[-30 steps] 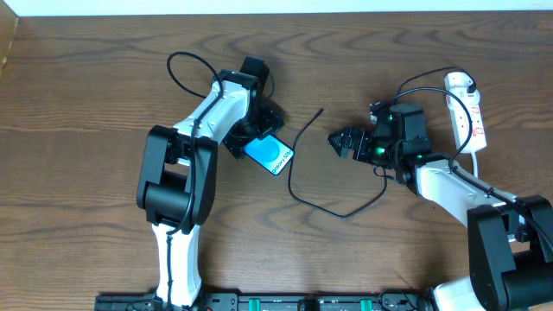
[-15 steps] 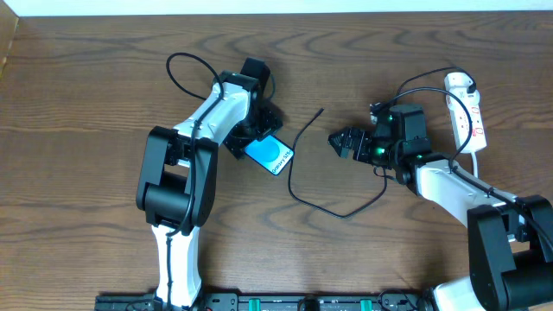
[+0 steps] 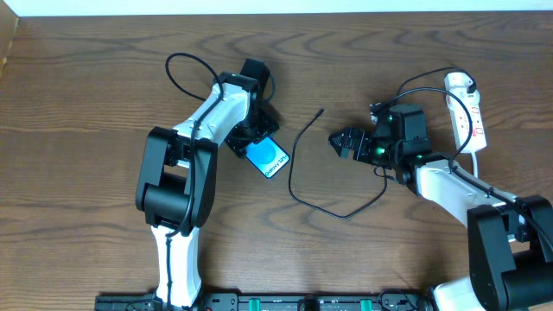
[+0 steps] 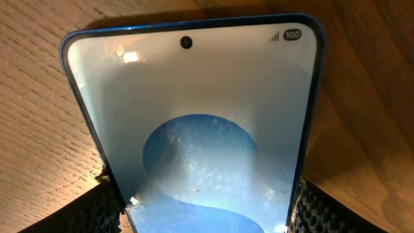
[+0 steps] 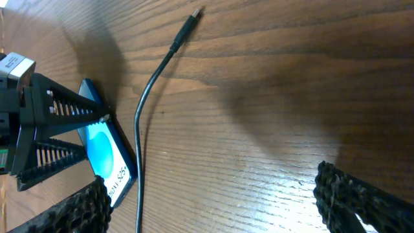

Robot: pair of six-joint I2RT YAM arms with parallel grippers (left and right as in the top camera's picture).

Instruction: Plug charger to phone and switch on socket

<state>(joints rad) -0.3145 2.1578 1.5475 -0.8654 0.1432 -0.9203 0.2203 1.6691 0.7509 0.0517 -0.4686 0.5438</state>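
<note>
The left claw (image 4: pixel 207 202) is holding the phone (image 4: pixel 194 116) by its long edges. One pad (image 4: pixel 107 204) is pressing each side, and the lit screen is facing up between them. The phone's camera-hole end is lying under the claw. Its other end, where a charge port would likely sit, is sticking out of the claw towards the cable, in plain sight.

The right claw (image 5: pixel 213 188) is standing wide with nothing between its fingers. The charger (image 5: pixel 145 110) is running forward from just inside its left finger. The plug tip (image 5: pixel 193 15) is lying far ahead on the wooden table (image 3: pixel 86 104). The socket (image 3: pixel 464 108) is lying behind this claw, well apart.

Several things could go wrong from here:

- **Phone slipping:** the left claw is gripping only the edges at one end, so the phone could pivot or slip when the plug pushes in.
- **Side buttons:** the pads may be squeezing them.
- **Blocked port:** if the port end gets covered by the left claw, the plug will have no clear way in.
- **Floppy tip:** a grasp far back on the limp cable would leave the tip flopping off aim.
</note>
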